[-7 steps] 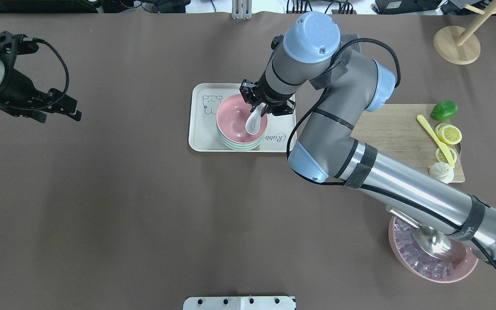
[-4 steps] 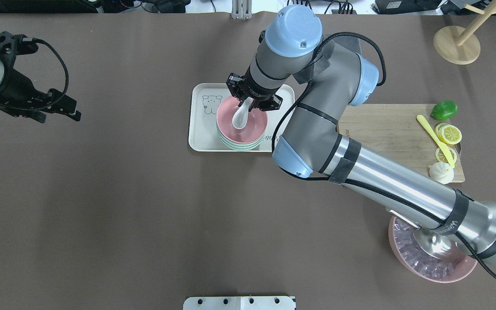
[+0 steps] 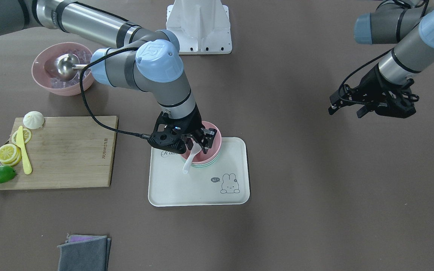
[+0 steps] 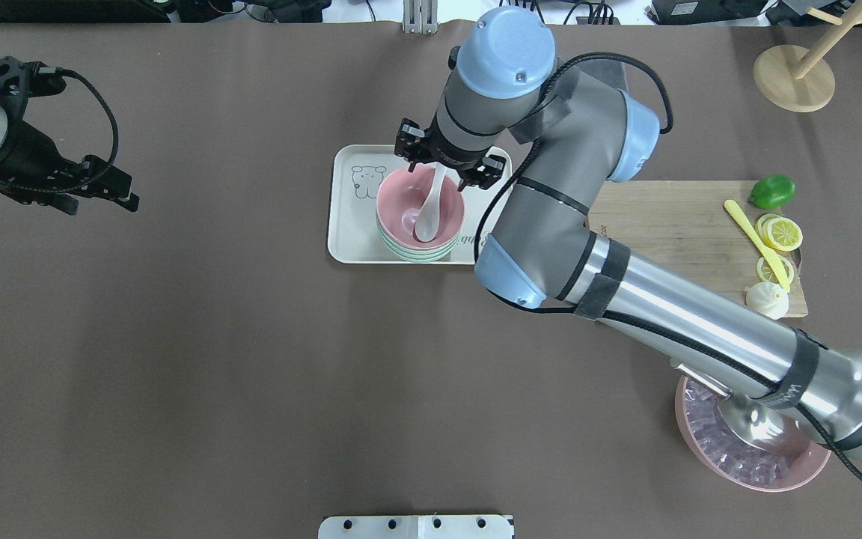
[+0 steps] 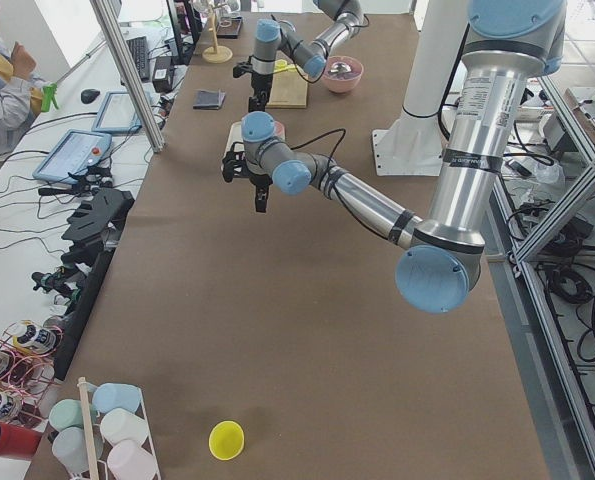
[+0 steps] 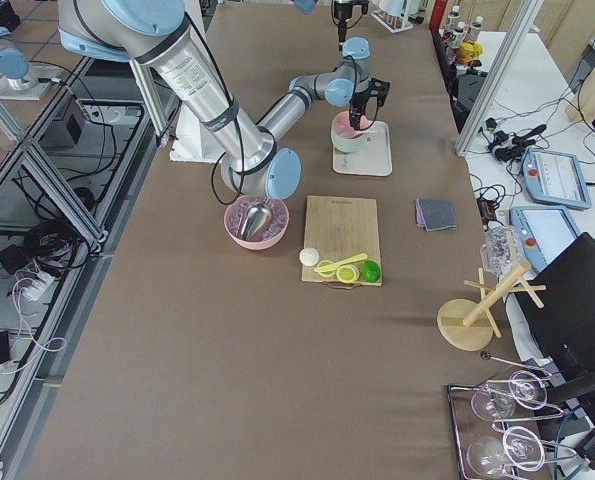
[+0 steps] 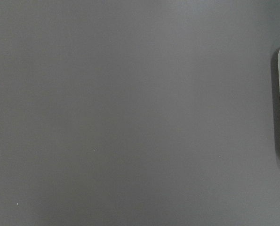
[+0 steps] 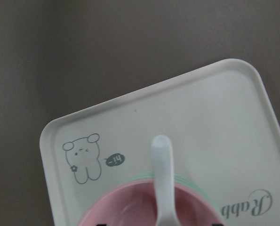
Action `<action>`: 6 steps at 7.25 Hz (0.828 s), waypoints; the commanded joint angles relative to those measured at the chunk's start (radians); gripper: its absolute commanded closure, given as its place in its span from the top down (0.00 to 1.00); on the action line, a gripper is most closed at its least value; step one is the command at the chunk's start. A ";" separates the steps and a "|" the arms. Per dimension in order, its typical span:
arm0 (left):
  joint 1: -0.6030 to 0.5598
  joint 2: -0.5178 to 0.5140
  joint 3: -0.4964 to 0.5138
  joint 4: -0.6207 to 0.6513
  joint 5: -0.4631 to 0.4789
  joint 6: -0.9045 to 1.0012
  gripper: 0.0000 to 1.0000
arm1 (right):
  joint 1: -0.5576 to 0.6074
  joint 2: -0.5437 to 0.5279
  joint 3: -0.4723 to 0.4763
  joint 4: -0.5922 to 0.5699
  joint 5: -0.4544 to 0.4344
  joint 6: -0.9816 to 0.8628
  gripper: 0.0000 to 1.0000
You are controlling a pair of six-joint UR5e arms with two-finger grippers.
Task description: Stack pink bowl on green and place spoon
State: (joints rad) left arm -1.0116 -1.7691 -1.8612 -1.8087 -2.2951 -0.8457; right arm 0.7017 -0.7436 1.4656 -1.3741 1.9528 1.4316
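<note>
The spoon (image 4: 427, 217) lies between the spread jaws of our right hand (image 3: 198, 142). In the right wrist view we see a dark fingertip low on each side of the white handle, and neither touches it, so this hand is open and grips nothing. The spoon's scoop rests inside the pink bowl (image 4: 397, 206). Its handle leans over the rim on the side away from our base, and its tip hangs above the tray (image 4: 345, 224).

The pink bowl sits nested on the green bowls (image 4: 412, 257), whose rims show as thin bands just under it. The stack stands on the tray's half nearer our base. A small rabbit drawing (image 3: 230, 185) is printed on the bare part beside it. The tray lies flat on the brown desk (image 4: 214, 337).

Further toward our right side is a wooden cutting board (image 4: 670, 224) carrying lemon slices (image 4: 783, 233), a yellow knife (image 4: 756, 239), a green fruit (image 4: 771, 191) and a white bun (image 4: 766, 299). A pink dish of clear cubes (image 3: 60, 88) with a metal scoop (image 3: 64, 66) sits near our base.

Our left hand (image 3: 345, 111) hangs over bare desk, well apart from the tray. Its fingers are apart and hold nothing.
</note>
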 commanded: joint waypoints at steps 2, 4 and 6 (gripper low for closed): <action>-0.063 0.083 0.000 0.008 -0.001 0.165 0.98 | 0.212 -0.312 0.240 -0.034 0.177 -0.337 1.00; -0.146 0.183 0.005 0.009 0.000 0.374 0.98 | 0.344 -0.489 0.272 -0.033 0.240 -0.573 1.00; -0.243 0.252 0.057 0.009 0.002 0.601 0.98 | 0.497 -0.635 0.250 -0.036 0.308 -0.844 1.00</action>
State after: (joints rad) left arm -1.1988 -1.5593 -1.8347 -1.7996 -2.2947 -0.3811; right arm 1.1000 -1.2822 1.7254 -1.4092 2.2210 0.7558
